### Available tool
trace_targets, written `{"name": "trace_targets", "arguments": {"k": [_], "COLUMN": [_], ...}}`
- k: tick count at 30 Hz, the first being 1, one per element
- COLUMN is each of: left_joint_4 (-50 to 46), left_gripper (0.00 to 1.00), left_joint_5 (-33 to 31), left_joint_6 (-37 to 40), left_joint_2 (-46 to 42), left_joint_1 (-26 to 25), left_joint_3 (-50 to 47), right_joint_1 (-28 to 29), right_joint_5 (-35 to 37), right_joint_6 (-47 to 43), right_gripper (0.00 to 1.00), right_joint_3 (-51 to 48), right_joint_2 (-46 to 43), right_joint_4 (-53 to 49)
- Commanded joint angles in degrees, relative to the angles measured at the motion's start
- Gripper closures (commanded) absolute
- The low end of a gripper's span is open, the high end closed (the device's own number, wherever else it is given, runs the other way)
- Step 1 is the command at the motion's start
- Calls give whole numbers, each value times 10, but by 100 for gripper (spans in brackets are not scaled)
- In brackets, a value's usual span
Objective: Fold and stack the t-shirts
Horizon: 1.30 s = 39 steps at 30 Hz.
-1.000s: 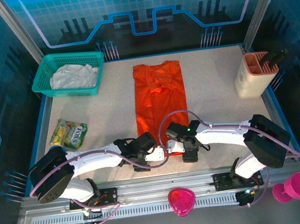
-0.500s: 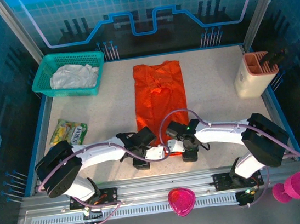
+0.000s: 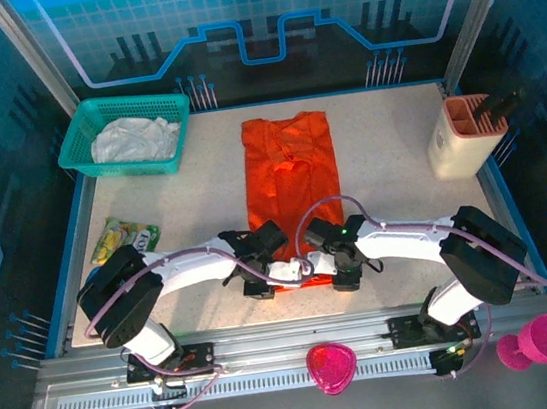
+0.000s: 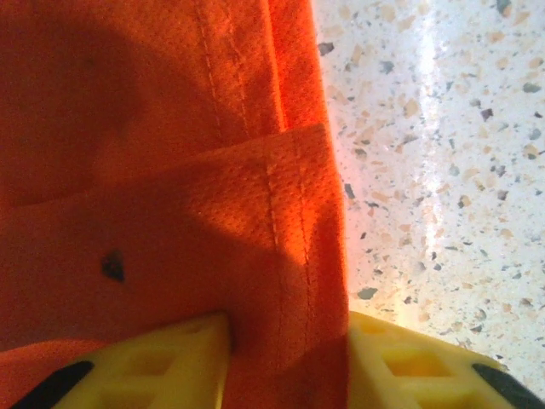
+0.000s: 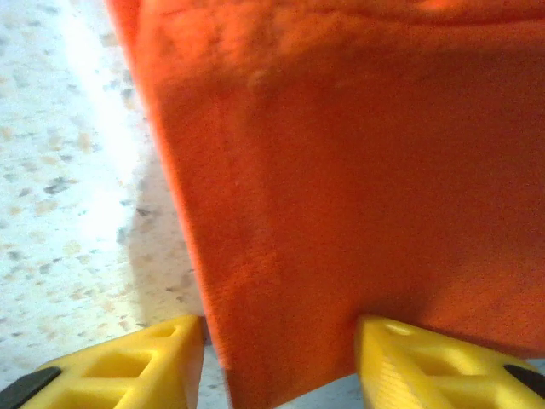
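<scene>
The orange t-shirt (image 3: 289, 182) lies flat in a long narrow strip down the middle of the table. Both grippers sit at its near hem. My left gripper (image 3: 264, 284) is at the left corner; in the left wrist view my left gripper (image 4: 285, 324) has its yellow fingers (image 4: 170, 362) apart on either side of the edge of the orange t-shirt (image 4: 170, 196). My right gripper (image 3: 342, 276) is at the right corner; in the right wrist view my right gripper (image 5: 279, 328) straddles the corner of the orange t-shirt (image 5: 341, 170), jaws apart, with a small gap at one finger. The white t-shirt (image 3: 134, 140) lies crumpled in the teal basket (image 3: 78, 139).
A yellow-green snack packet (image 3: 125, 242) lies at the left of the table. A beige utensil holder (image 3: 466, 134) stands at the right edge. A pink bowl (image 3: 332, 366) and a pink cup (image 3: 545, 338) sit on the rail in front of the arms.
The left gripper has lowered a little at the shirt's near hem, and both pairs of jaws have narrowed, the left more than the right. The shirt has not shifted.
</scene>
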Motion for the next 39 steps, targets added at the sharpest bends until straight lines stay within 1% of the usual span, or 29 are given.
{"name": "trace_targets", "arguments": {"k": [1,3,4,5,6,7,10,11,12,17,22,29,35,39], "left_joint_4": [99,98,95,89,81,76,64,63,64,58,35,-28,-100,-147], "left_gripper": [69,74,79,85,97,100,100,100,100,100,100,100,100,100], "left_joint_5": [-136,-152,-155,-157,-158,-159,-163,-165,-167,-187,-210,-230,-250,-253], "left_joint_6": [-2,-7,-12,-19,-28,-35,-58,-62,-64,-74,-100,-153,-200,-219], "left_joint_2": [72,69,67,65,62,60,51,46,41,-6,-86,-188,-228,-235], "left_joint_1": [24,24,24,24,24,24,22,20,16,-5,-35,-90,-133,-146], "left_joint_3": [-27,-26,-23,-19,-14,-10,-6,-9,-13,-29,-43,-49,-9,35], "right_joint_1": [0,0,-1,0,-1,-2,-1,-1,-1,-2,3,19,52,63], "right_joint_5": [8,11,11,12,13,13,9,6,5,16,3,7,-11,-5], "right_joint_6": [-16,-16,-15,-15,-15,-16,-16,-17,-19,-15,-12,-4,8,10], "right_gripper": [59,66,67,68,70,72,79,88,100,100,100,100,100,100], "right_joint_3": [16,19,21,23,24,25,28,30,33,39,46,51,75,89], "right_joint_2": [0,0,1,2,3,4,3,2,0,-33,-105,-210,-266,-274], "right_joint_4": [66,63,60,57,56,54,48,44,40,17,-21,-104,-159,-187]}}
